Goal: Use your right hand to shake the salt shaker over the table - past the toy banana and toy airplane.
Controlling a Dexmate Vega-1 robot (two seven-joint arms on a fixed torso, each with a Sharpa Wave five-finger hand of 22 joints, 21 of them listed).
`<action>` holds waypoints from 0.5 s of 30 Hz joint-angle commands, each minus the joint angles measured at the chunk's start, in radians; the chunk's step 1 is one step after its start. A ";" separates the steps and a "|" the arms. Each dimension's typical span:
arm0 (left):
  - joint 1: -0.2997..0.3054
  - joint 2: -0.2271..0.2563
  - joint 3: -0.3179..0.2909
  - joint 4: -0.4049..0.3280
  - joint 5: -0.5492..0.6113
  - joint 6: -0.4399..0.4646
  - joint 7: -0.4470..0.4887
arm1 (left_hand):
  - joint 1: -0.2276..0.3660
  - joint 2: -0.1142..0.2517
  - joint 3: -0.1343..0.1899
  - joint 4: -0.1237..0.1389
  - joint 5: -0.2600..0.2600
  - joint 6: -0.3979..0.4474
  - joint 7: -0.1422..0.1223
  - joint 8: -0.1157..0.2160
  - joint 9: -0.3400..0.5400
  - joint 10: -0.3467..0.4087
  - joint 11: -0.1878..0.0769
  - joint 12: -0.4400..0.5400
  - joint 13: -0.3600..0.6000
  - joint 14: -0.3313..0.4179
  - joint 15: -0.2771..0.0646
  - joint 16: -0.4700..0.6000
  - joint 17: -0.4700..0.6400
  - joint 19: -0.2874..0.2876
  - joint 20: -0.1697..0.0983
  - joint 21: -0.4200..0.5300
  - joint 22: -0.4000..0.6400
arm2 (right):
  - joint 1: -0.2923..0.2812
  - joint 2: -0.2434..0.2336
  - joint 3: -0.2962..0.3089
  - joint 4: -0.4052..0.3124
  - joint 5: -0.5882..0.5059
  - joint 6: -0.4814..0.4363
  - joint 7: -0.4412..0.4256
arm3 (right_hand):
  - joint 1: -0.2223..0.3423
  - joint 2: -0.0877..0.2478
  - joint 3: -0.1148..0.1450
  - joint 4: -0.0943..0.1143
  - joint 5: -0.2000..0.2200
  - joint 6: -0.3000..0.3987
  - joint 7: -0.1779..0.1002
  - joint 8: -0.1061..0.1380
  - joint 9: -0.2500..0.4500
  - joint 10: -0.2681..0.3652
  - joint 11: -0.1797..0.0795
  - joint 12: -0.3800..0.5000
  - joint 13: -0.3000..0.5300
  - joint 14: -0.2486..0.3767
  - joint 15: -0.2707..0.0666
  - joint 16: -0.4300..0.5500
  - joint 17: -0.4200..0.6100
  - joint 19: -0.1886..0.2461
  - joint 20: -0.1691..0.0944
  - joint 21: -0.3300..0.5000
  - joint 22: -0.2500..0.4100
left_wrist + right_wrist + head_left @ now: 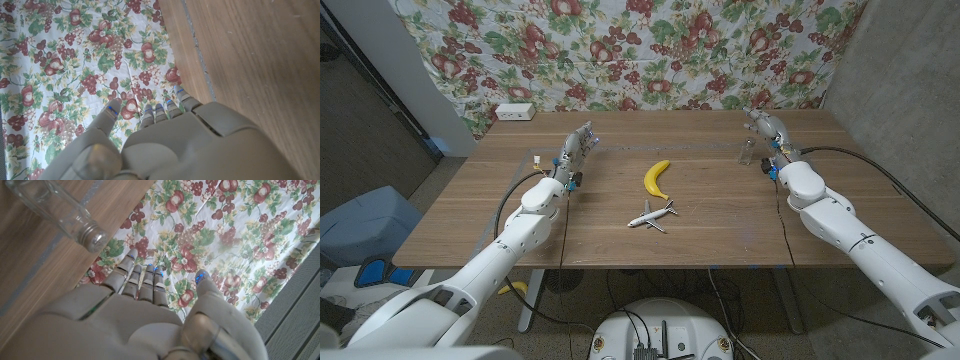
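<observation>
1. Two hands sit at the far part of the tabletop (620, 250), both holding nothing: the right hand (766, 131) has its fingers (135, 275) extended and apart, just beside the salt shaker (747, 152) but not around it; the left hand (579, 148) is likewise released, well apart from the work.
2. The shaker is a clear glass bottle with a metal cap, standing at the far right of the tabletop, near the right hand's inner side.
3. The toy banana (656, 178) and toy airplane (652, 215) lie mid-table, between the two arms, well apart from the shaker.
4. Risk — the glass is smooth and narrow, so a closing hand that meets it off-centre would likely tip it or push it away rather than catch it.
5. Risk — a loose hold could let the shaker slip out once shaking begins.
6. Risk — a low sweep across the middle might clip the banana or airplane.
</observation>
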State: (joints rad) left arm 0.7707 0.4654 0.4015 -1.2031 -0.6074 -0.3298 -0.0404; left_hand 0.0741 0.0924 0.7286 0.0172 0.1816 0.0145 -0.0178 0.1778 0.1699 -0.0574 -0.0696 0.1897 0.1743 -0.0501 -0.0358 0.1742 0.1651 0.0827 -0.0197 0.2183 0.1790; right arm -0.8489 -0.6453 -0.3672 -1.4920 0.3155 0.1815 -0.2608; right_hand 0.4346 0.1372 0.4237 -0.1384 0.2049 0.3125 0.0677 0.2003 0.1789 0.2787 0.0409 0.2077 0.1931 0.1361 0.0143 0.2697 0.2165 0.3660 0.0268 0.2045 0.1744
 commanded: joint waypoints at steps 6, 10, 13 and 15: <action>0.007 0.007 -0.002 -0.013 0.000 0.003 -0.002 | -0.001 0.064 0.002 -0.005 0.006 0.008 -0.004 0.005 0.003 0.007 0.002 0.004 0.004 0.007 -0.035 0.005 0.005 0.008 0.000 -0.001 0.004 | -0.033 -0.023 0.010 -0.055 -0.058 -0.081 -0.092 | 0.007 0.003 0.002 -0.007 0.008 0.009 0.001 0.001 0.006 0.007 -0.003 -0.004 0.002 0.002 -0.006 -0.002 0.002 0.002 -0.009 -0.001 0.003; 0.007 0.009 -0.002 -0.016 0.000 0.003 -0.003 | -0.002 0.065 0.001 -0.005 0.006 0.009 -0.004 0.005 0.003 0.007 0.002 0.004 0.004 0.007 -0.034 0.005 0.005 0.009 0.002 -0.001 0.004 | -0.045 -0.030 0.015 -0.078 -0.071 -0.107 -0.117 | 0.007 0.004 0.002 -0.008 0.008 0.009 0.001 0.001 0.006 0.006 -0.004 -0.004 0.002 0.002 -0.007 -0.003 0.003 0.002 -0.009 0.000 0.003; 0.008 0.010 -0.002 -0.018 0.000 0.004 -0.003 | -0.002 0.064 0.001 -0.006 0.006 0.008 -0.004 0.005 0.003 0.007 0.004 0.004 0.004 0.007 -0.034 0.005 0.005 0.009 0.001 -0.001 0.004 | -0.055 -0.037 0.018 -0.091 -0.080 -0.125 -0.131 | 0.008 0.004 0.002 -0.009 0.009 0.008 0.001 0.000 0.006 0.006 -0.004 -0.005 0.002 0.002 -0.007 -0.003 0.003 0.001 -0.009 -0.001 0.003; 0.009 0.010 -0.002 -0.019 -0.001 0.005 -0.003 | -0.002 0.064 0.001 -0.006 0.006 0.009 -0.004 0.005 0.003 0.007 0.003 0.004 0.004 0.007 -0.034 0.005 0.005 0.009 0.001 -0.001 0.004 | -0.061 -0.039 0.021 -0.101 -0.084 -0.142 -0.143 | 0.009 0.004 0.002 -0.009 0.009 0.009 0.001 0.000 0.006 0.005 -0.005 -0.005 0.002 0.003 -0.005 -0.003 0.003 0.001 -0.009 -0.001 0.003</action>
State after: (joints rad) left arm 0.7761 0.4712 0.4011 -1.2143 -0.6075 -0.3275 -0.0417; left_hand 0.0741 0.0924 0.7287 0.0173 0.1816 0.0145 -0.0179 0.1778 0.1698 -0.0520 -0.0641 0.1897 0.1743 -0.0500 -0.0357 0.1742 0.1650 0.0827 -0.0196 0.2183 0.1790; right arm -0.8826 -0.6682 -0.3570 -1.5485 0.2656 0.1073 -0.3407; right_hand 0.4346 0.1372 0.4210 -0.1409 0.2048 0.3124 0.0676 0.2003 0.1789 0.2787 0.0410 0.2032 0.1929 0.1360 0.0143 0.2698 0.2164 0.3660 0.0268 0.2045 0.1744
